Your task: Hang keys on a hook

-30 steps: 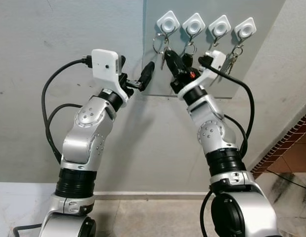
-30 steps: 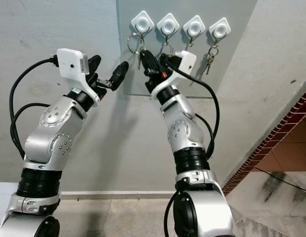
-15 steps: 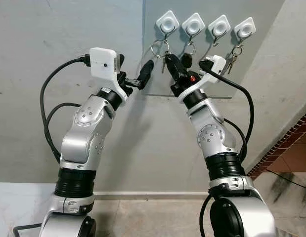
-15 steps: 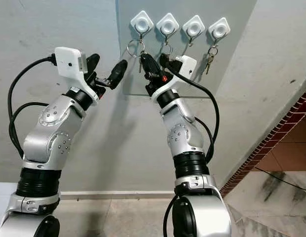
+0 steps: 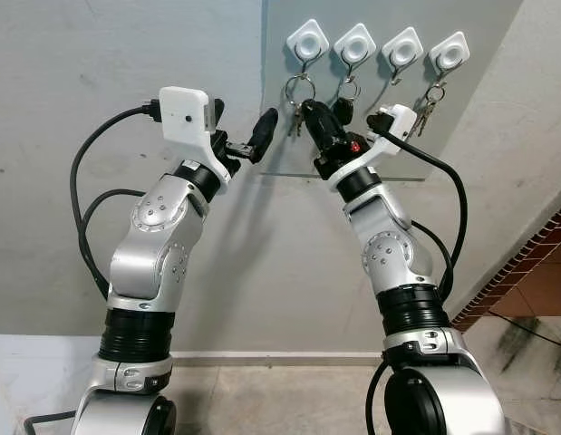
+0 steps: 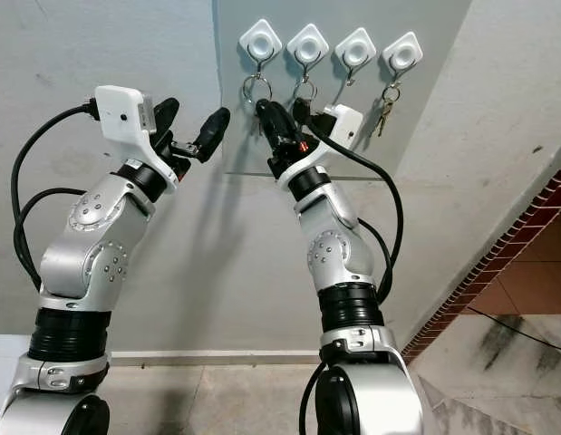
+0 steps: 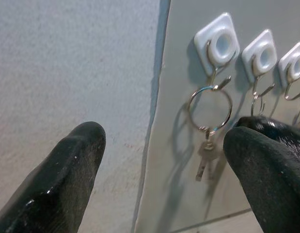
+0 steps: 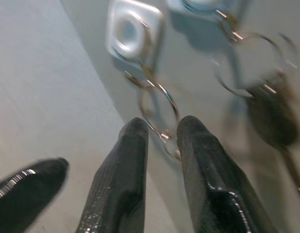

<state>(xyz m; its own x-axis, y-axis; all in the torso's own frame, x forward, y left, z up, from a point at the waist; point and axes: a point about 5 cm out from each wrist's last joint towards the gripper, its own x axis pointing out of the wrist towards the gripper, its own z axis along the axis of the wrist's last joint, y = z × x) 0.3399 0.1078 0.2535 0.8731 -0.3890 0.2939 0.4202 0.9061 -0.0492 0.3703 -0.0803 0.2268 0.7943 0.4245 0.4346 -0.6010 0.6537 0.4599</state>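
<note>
A silver key ring hangs on the leftmost of several white diamond hooks on a grey wall panel, and its key dangles straight down. My right gripper is raised just under that ring. Its fingers are a narrow gap apart and open, with the keys right at the tips. My left gripper is held up to the left of the panel, wide open and empty, pointing at the same hook.
The neighbouring hooks carry other key sets: one with a black fob, and another on the rightmost hook. The grey panel ends just left of the hooks. A red brick strip runs along the right wall's base.
The key ring was tilted towards my right gripper and now hangs straight from the leftmost hook. The left gripper has shifted slightly left.
</note>
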